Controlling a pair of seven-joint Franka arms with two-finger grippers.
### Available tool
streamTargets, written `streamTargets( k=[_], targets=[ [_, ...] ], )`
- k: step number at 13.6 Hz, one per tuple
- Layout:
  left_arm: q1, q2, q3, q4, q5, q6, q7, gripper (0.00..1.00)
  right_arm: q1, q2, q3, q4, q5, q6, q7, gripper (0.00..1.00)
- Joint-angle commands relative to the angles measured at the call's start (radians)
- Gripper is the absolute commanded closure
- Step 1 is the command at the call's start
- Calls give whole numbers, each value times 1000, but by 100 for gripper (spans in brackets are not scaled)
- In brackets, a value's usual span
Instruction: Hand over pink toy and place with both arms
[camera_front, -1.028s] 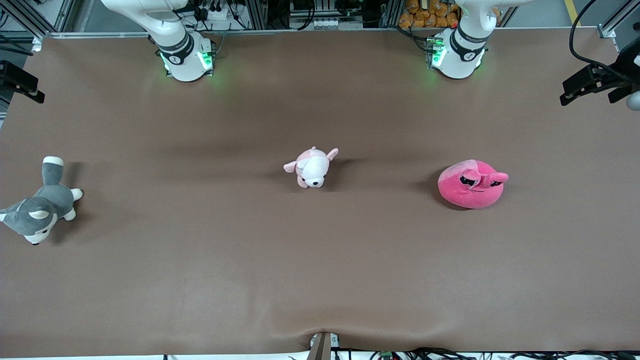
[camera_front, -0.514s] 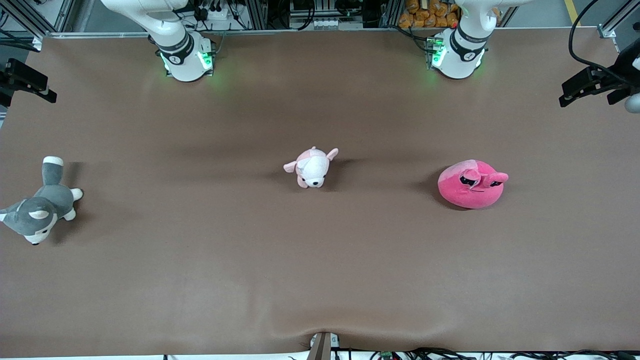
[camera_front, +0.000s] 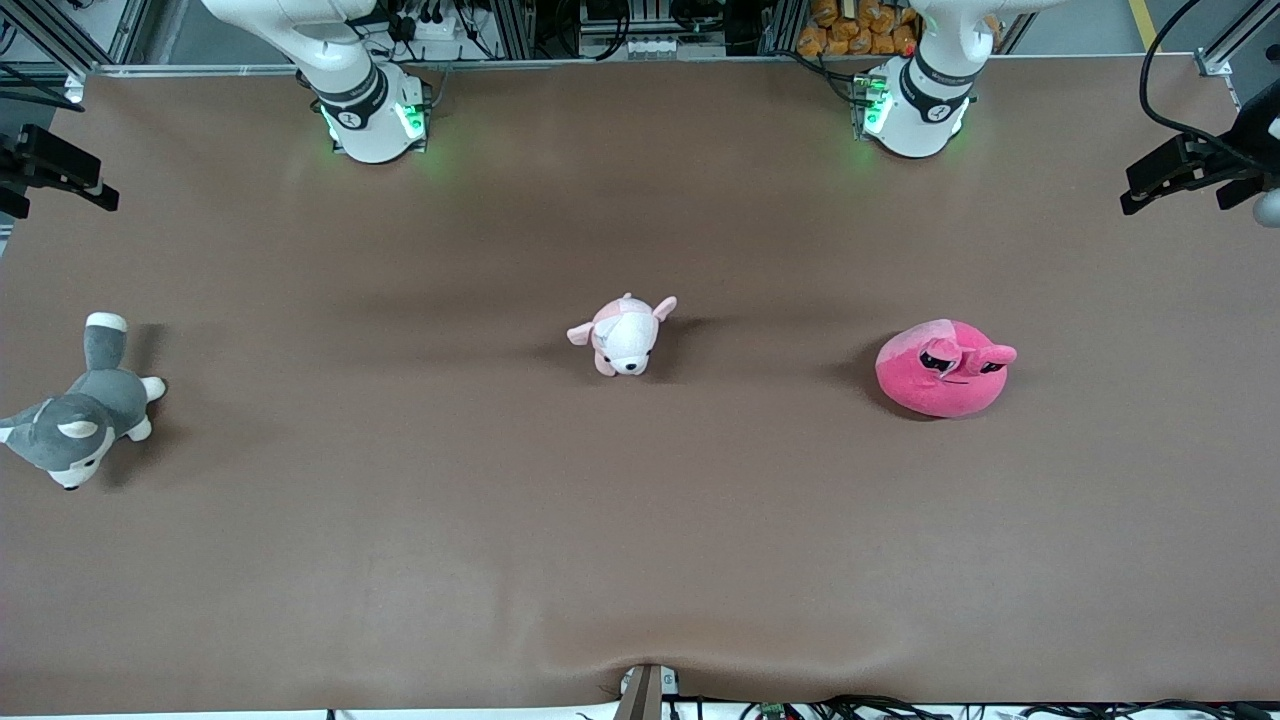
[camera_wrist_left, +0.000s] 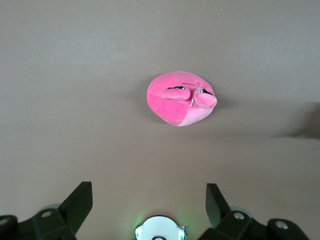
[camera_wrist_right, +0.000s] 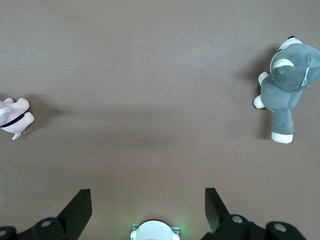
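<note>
Nearest the front camera, a grey husky plush (camera_front: 78, 418) lies at the right arm's end of the brown table (camera_front: 640, 560). Farther back, the pink toy (camera_front: 941, 367) rests toward the left arm's end, a pale puppy plush (camera_front: 623, 335) mid-table. Left gripper (camera_wrist_left: 149, 200) and right gripper (camera_wrist_right: 148, 200) hang high above the table, fingers spread wide, holding nothing.

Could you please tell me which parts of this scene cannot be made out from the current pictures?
- Pale puppy plush: right wrist view's edge cuts off part of its head.
- Grey husky plush: front view's edge clips its ear.
- Pink toy: its underside is hidden against the table in every view.
- Left gripper and right gripper, both open: only the fingertips show in the wrist views; the bodies are cut off.
</note>
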Motion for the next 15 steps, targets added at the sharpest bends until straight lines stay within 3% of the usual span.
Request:
streamTargets(
  k=[1, 15],
  targets=[
    [4, 20, -1, 24, 2, -8, 8, 0, -18, 9, 6, 17, 11, -8, -9, 0],
    [58, 91, 8, 21, 7, -6, -9, 0, -28, 10, 4, 16, 14, -10, -6, 0]
  ],
)
